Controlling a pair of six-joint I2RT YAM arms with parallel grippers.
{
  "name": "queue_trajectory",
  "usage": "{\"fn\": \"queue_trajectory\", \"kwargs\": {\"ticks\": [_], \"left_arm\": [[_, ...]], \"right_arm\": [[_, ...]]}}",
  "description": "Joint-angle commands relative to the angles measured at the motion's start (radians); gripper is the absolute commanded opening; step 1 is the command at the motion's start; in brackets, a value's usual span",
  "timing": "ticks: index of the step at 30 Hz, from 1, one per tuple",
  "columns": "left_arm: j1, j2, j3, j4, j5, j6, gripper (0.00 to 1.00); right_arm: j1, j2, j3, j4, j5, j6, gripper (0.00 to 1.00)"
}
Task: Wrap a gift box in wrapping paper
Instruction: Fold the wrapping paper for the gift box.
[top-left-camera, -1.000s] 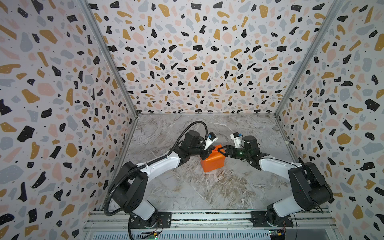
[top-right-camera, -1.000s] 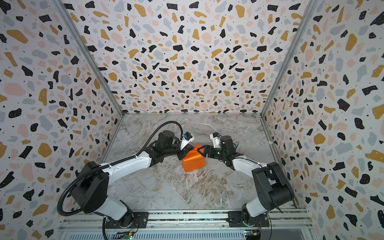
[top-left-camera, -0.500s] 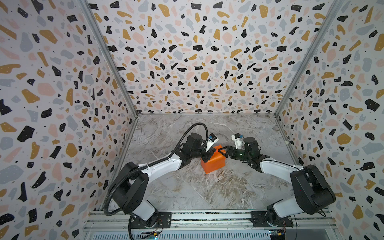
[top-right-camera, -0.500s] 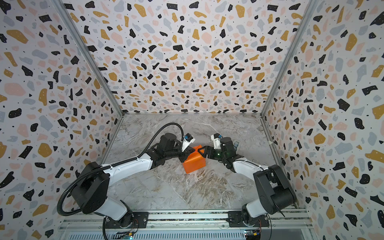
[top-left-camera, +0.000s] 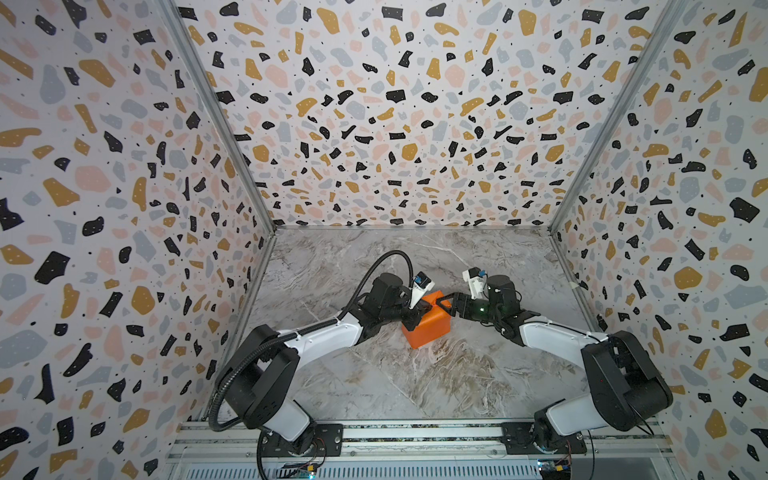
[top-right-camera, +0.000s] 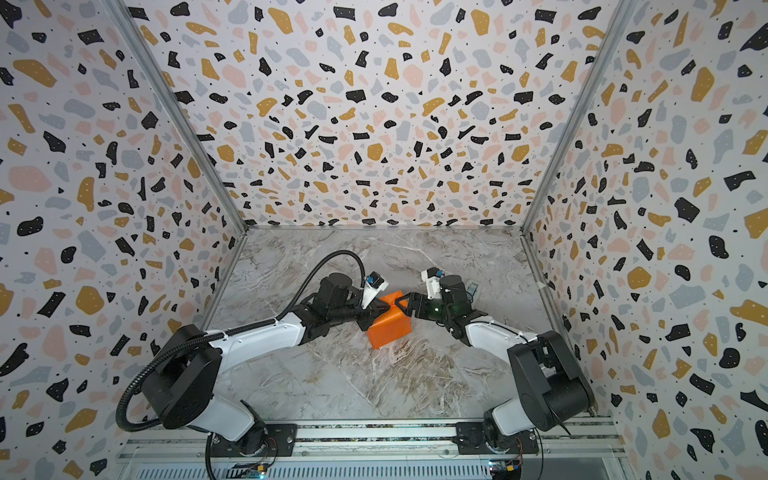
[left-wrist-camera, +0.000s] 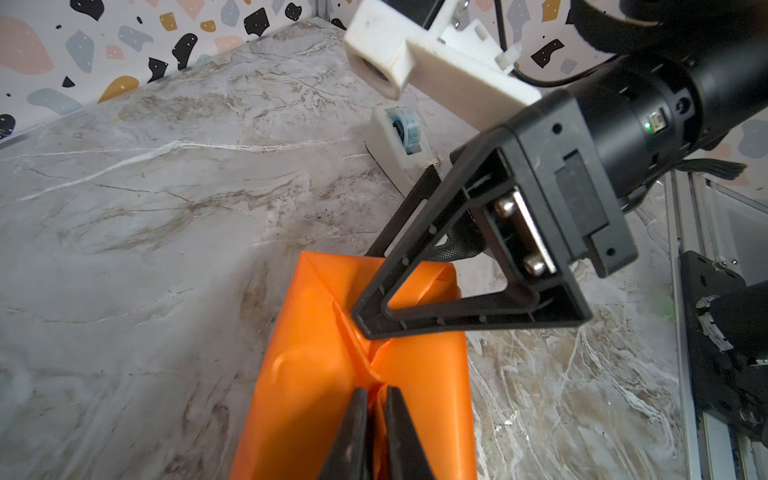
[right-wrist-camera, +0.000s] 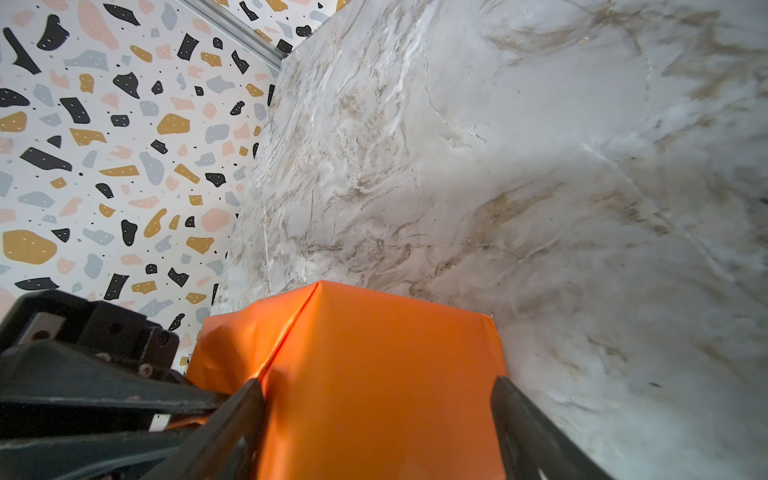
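Sitting in the middle of the worktop (top-left-camera: 415, 382) between the two arms, the wrapping paper (top-left-camera: 428, 328) shows its orange face outward, folded into a boxy parcel. The left claw (left-wrist-camera: 374, 395) is narrow, with a raised crease of the top seam between its fingers; whether it pinches I cannot tell. The right claw (right-wrist-camera: 376, 384) stands wide, one finger (left-wrist-camera: 457, 320) tipped on the top fold, the other finger (right-wrist-camera: 519, 419) beside the parcel's edge.
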Motion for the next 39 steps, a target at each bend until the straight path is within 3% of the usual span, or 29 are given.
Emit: {"fn": "queue_trajectory", "kwargs": {"ticks": [1, 10, 18, 24, 32, 37, 39], "left_arm": [[-0.009, 0.0, -0.027, -0.056, 0.045, 0.005, 0.17], [-0.009, -0.005, -0.027, -0.084, 0.071, 0.05, 0.29], [-0.009, -0.025, -0.049, -0.062, 0.057, 0.056, 0.48], [-0.009, -0.026, -0.059, -0.053, 0.052, 0.054, 0.51], [-0.009, -0.07, -0.066, -0.014, 0.058, 0.02, 0.58], [-0.009, -0.16, -0.089, 0.03, -0.008, -0.051, 0.66], [-0.008, -0.222, -0.122, 0.088, -0.089, -0.105, 0.73]], "right_arm": [[-0.017, -0.039, 0.006, -0.057, 0.026, -0.026, 0.85], [-0.033, -0.091, 0.055, -0.072, -0.012, -0.029, 0.88], [0.02, 0.027, 0.14, -0.081, -0.014, -0.043, 0.93], [0.04, 0.096, 0.162, -0.089, -0.028, -0.051, 0.93], [0.037, 0.064, 0.055, -0.084, -0.002, -0.061, 0.92], [0.038, 0.041, 0.003, -0.088, 0.01, -0.075, 0.91], [0.038, 0.032, -0.012, -0.086, 0.014, -0.08, 0.91]]}}
